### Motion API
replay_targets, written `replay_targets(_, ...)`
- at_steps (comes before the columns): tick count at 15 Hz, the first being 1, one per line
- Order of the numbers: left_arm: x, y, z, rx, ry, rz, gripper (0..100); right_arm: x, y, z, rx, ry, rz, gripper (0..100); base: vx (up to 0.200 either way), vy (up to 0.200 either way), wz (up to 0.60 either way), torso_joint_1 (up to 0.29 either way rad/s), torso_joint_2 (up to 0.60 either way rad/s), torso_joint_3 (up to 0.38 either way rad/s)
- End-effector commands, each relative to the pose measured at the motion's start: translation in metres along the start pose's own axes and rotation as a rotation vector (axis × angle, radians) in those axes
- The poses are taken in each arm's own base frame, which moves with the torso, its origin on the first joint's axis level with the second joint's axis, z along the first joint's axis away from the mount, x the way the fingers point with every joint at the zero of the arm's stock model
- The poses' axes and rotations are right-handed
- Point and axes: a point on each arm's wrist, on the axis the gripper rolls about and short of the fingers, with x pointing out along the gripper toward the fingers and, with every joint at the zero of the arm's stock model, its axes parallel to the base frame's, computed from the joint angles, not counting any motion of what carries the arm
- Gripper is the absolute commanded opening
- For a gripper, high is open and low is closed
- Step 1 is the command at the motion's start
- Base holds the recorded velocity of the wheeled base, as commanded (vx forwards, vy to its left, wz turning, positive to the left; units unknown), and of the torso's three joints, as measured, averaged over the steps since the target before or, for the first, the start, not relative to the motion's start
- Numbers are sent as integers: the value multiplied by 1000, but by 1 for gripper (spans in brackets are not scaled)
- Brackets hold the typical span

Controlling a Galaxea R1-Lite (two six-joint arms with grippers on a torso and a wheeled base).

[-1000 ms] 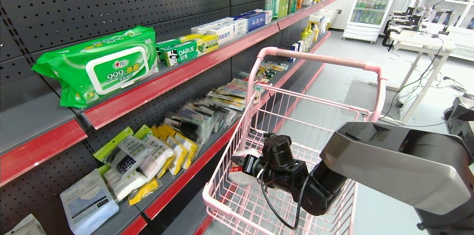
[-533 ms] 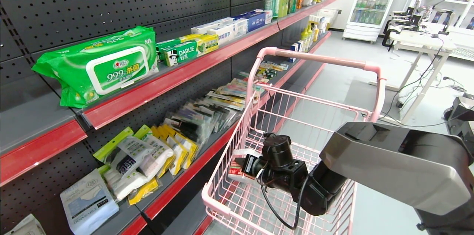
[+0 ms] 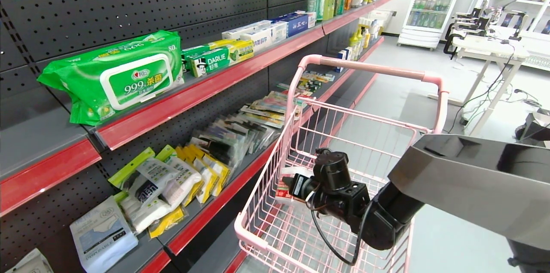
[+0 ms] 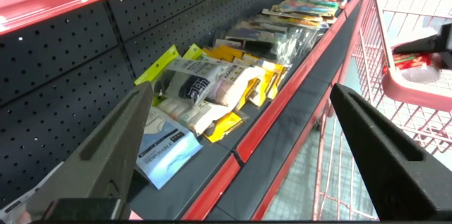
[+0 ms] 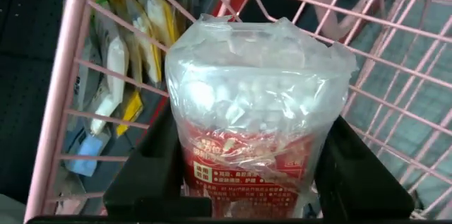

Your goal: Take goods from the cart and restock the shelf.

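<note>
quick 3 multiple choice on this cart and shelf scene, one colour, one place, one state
1. What colour is the cart? A) blue B) pink C) grey
2. Where does the green wipes pack lie? A) in the cart B) on the floor C) on the upper shelf
3. How is the right gripper? A) shut on the clear bag B) open, empty C) open over the wipes pack

Answers: B, its wires and handle are pink; C, it sits just above the red shelf edge; A, the fingers press the bag's sides inside the cart.
</note>
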Motion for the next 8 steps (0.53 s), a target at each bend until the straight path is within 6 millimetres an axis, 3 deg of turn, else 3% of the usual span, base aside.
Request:
replay_targets(1, 0, 0, 0, 0, 1, 0, 100, -27, 2, 18, -31, -47, -7, 0, 0, 0, 0, 0, 0, 0)
replay_targets(4, 0, 0, 0, -2, 1, 0, 100, -54, -5, 38, -102, -115, -57, 0, 0, 0, 0, 0, 0, 0)
replay_targets(6, 0, 0, 0, -6, 2, 0, 100, -85, -25, 58, -293, -149, -125, 0, 0, 0, 0, 0, 0, 0)
replay_targets(8, 0, 0, 0, -9, 2, 0, 100, -106, -31, 74, -395, -192, -149, 0, 0, 0, 0, 0, 0, 0)
